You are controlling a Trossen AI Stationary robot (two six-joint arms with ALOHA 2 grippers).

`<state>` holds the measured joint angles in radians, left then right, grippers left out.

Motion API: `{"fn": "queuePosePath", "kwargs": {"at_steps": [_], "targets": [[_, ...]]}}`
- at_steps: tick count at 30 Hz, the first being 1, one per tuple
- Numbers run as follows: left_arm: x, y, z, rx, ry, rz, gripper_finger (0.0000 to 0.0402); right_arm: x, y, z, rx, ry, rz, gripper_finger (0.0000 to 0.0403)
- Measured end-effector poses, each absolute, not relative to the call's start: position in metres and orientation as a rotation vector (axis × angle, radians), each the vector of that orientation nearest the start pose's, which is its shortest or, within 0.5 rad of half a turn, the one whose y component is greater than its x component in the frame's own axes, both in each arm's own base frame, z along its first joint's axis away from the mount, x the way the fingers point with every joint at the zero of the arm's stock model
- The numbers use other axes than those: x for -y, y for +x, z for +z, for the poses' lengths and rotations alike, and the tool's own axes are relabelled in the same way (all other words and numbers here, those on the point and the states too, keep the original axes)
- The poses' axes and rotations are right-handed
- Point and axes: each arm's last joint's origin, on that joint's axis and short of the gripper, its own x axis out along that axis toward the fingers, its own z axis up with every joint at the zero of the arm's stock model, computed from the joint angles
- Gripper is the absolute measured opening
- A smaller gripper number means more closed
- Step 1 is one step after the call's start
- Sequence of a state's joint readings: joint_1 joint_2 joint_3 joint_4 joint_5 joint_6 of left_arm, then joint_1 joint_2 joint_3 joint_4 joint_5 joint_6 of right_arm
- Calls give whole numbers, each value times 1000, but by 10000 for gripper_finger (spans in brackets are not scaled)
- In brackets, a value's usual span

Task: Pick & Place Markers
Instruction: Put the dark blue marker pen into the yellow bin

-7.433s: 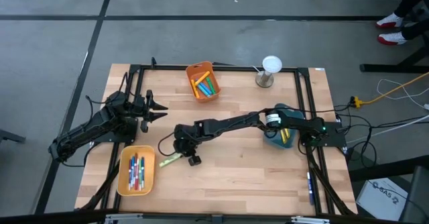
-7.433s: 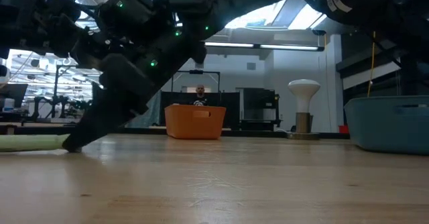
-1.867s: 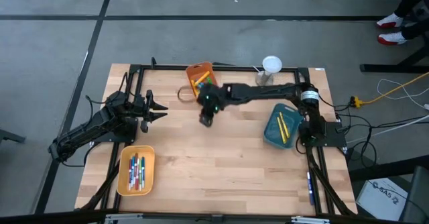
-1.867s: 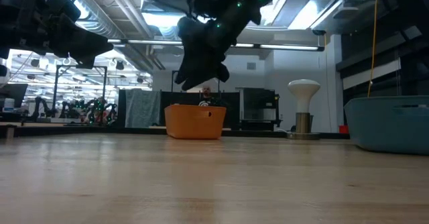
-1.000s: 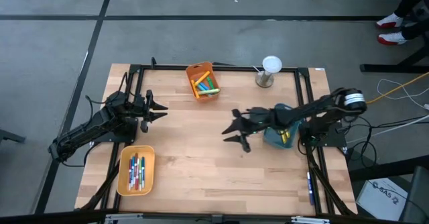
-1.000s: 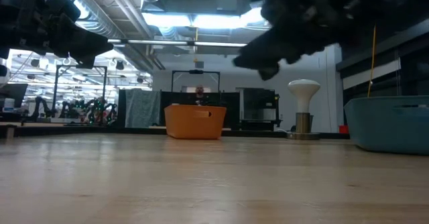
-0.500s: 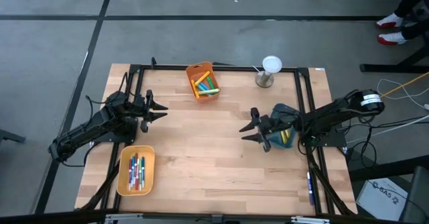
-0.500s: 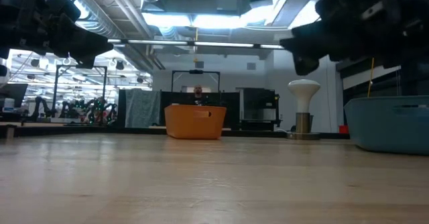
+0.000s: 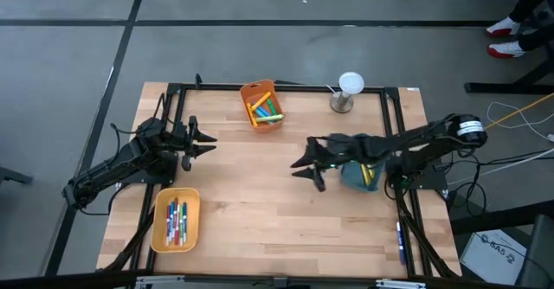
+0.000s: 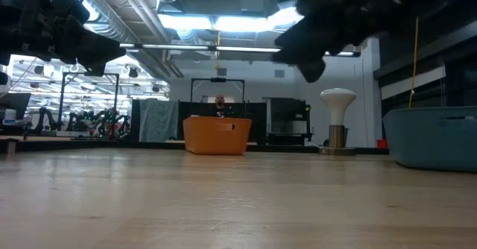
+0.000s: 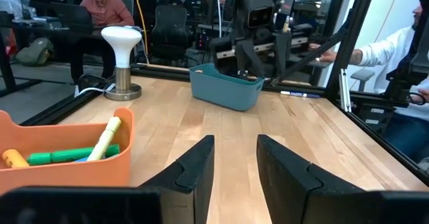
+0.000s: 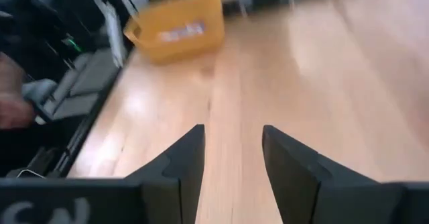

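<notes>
Light wooden table (image 9: 260,202) inside black frame, grey floor around. Markers sorted into three plastic bins: orange bin (image 9: 261,105) at far edge with green, yellow, blue ones; yellow bin (image 9: 176,221) at near left with red and blue ones; teal bin (image 9: 361,175) at right with yellow ones. One loose blue marker visible on bare wood by right edge of frame, so task looks nearly done. Right gripper (image 9: 305,170) mid-table beside teal bin, fingers spread, empty. Left gripper (image 9: 206,143) parked at left, parted, empty
</notes>
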<state>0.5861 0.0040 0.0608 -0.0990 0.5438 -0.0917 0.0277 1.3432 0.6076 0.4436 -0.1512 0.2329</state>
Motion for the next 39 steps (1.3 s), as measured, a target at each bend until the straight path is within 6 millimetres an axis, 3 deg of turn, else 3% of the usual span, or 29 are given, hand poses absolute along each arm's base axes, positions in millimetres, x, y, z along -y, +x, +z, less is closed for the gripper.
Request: {"fn": "queuePosePath", "kwargs": {"at_steps": [4,8,15,20,30,34,39], "targets": [[-37,83,174,-34,-114,44,111,-13,304,225,-507,365,98,149],[-37,83,174,-34,-114,44,110,-22,333,232,-644,493,174,149],[-37,83,174,-34,-114,44,108,-53,367,223,-960,778,298,149],[-37,83,174,-34,-114,44,111,-79,363,211,-1189,950,252,149],[-37,83,174,-34,-114,44,109,-121,322,195,-1630,1170,-141,149],[-37,83,174,-34,-114,44,111,-137,313,194,-1692,1242,-284,149],[-37,83,174,-34,-114,44,107,-147,309,193,-1625,1256,-436,149]]}}
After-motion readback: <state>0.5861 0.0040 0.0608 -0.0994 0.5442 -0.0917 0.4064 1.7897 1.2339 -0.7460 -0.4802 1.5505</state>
